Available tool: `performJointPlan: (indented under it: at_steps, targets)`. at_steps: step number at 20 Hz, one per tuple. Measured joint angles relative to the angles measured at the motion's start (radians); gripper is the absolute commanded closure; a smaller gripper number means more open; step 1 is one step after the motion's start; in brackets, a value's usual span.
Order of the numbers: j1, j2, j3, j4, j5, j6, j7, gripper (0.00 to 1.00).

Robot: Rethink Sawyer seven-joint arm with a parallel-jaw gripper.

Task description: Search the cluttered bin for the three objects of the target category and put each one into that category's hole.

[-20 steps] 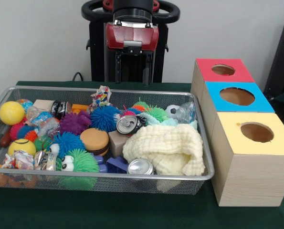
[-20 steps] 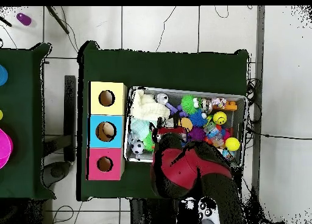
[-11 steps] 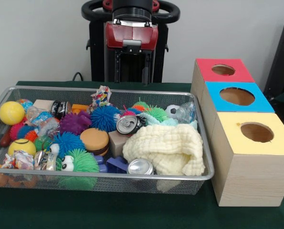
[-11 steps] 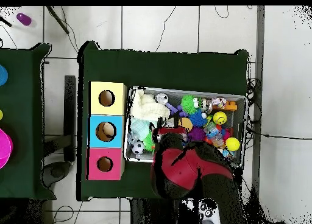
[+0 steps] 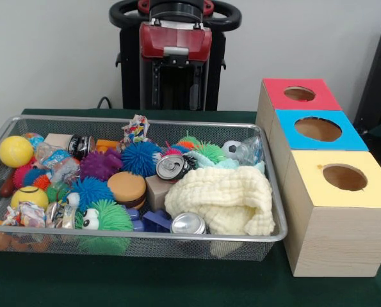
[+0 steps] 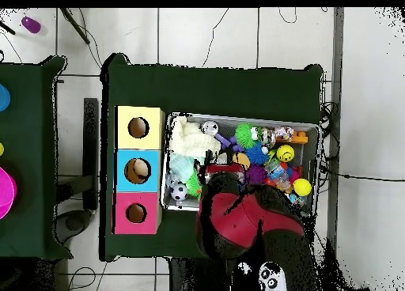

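Observation:
A wire mesh bin (image 5: pixel 276 211) holds mixed clutter. In it lie a silver can (image 5: pixel 173 167) near the middle, a second silver can (image 5: pixel 189 223) at the front rim and a dark can (image 5: pixel 81 145) at the back left. A cream cloth (image 5: pixel 222 198) is bunched at the right end. Three boxes stand beside the bin, with a red hole (image 5: pixel 299 93), a blue hole (image 5: pixel 317 128) and a yellow hole (image 5: pixel 344 177). My gripper (image 5: pixel 175 64) hangs high over the bin's far rim, holding nothing that I can see. From overhead the arm (image 6: pixel 241 217) covers part of the bin (image 6: pixel 183 116).
Spiky balls in blue (image 5: pixel 139 157), purple (image 5: pixel 100 164) and green (image 5: pixel 110 216), two yellow balls (image 5: pixel 15 151), a small soccer ball (image 5: pixel 231 148), a burger toy (image 5: pixel 127 188) and a wooden block (image 5: pixel 158 190) crowd the bin. Something pale lies inside the blue box's hole (image 6: pixel 139 171).
The arm's red housing has risen a little in the front view. The things in the bin lie as before.

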Motion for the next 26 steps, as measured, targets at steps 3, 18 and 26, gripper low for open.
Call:
performJointPlan:
  at_steps: [3,18,26]
  targets:
    - [-0.009,-0.019,0.007,0.001,0.001,0.000,0.000,0.00]
    - [-0.145,-0.045,0.104,0.001,0.007,0.000,0.000,0.00]
    - [-0.175,-0.038,0.137,0.000,0.006,0.001,0.000,0.00]
